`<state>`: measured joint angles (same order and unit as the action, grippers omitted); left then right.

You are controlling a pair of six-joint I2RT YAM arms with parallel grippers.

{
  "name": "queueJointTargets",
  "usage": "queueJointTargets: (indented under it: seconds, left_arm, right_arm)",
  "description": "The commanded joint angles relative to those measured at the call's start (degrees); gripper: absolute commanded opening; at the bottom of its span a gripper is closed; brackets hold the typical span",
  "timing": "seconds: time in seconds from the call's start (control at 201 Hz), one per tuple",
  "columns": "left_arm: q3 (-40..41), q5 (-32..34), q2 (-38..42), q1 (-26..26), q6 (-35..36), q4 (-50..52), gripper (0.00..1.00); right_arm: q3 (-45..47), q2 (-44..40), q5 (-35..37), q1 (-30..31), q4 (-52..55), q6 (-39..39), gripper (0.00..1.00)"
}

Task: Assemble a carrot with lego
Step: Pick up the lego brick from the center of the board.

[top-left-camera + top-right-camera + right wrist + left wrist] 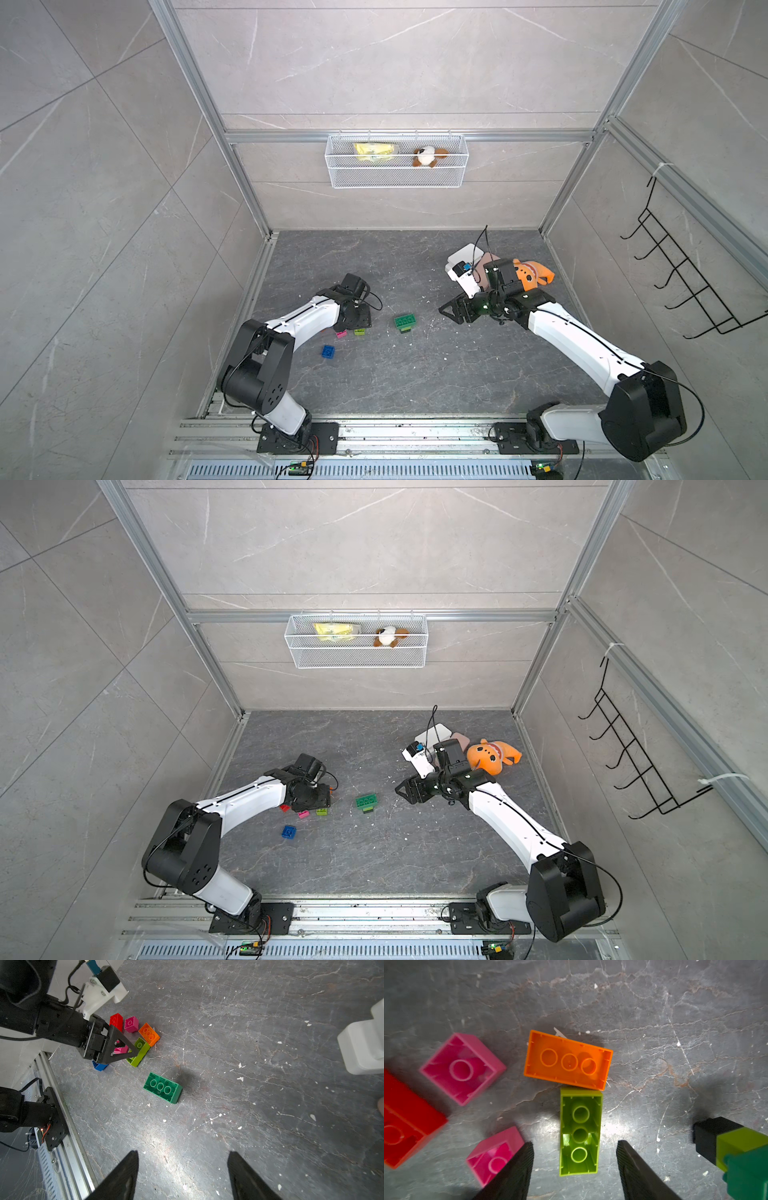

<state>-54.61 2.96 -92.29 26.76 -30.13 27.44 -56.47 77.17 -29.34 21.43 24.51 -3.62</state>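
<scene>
Left gripper (574, 1144) stands released, its fingers straddling the lime brick (579, 1132) without touching it. Right gripper (182, 1153) hangs released and empty. In a top view the carrot (405, 322), a green-lime-black stack, lies at three o'clock from the lime brick.

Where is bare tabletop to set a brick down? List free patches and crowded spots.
Free: the broad stretch between the carrot stack and the front rail; the back strip from the stack to the wall. Crowded: orange brick, lime brick, pink bricks and red brick by the left arm; plush toy corner.
</scene>
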Motion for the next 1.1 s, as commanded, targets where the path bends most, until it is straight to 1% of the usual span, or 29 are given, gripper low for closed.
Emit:
queueJointTargets:
  seconds: [0.0,0.289,0.413,0.483,0.717,0.826,0.936,1.02,1.1]
  left_arm:
    - [-1.2,1.0,-2.0,0.8,-1.2,-1.6,0.63]
    - [-2.5,4.2,-5.5,1.4,-0.3,-1.6,0.44]
    - [-2.5,5.3,-6.2,1.5,-0.1,-2.4,0.43]
    - [-2.8,4.8,-6.6,1.4,0.0,-2.9,0.45]
    - [-3.1,4.9,-6.5,1.4,0.2,-3.6,0.45]
    - [-3.1,4.9,-6.5,1.4,0.6,-3.5,0.38]
    - [-3.1,5.1,-5.7,1.4,1.2,-3.1,0.28]
    - [-2.8,5.2,-3.3,1.5,2.9,-2.5,0.23]
    - [-1.9,4.8,0.9,2.1,6.9,-2.2,0.19]
  right_arm:
    - [-0.7,0.5,0.7,0.4,-0.3,0.3,0.71]
    - [-0.6,0.4,1.0,0.3,0.2,0.1,0.71]
    - [-0.8,0.5,1.0,0.3,0.5,0.0,0.71]
    - [-1.0,0.7,1.0,0.3,0.7,0.0,0.71]
    - [-1.3,1.4,0.9,0.3,1.1,-0.2,0.71]
    - [-1.4,1.9,0.8,0.3,1.1,-0.2,0.71]
    - [-1.5,1.9,0.9,0.2,1.2,-0.2,0.71]
    - [-1.5,1.4,1.2,0.3,1.7,-0.3,0.71]
    - [-1.4,0.6,2.6,0.3,2.6,0.0,0.71]
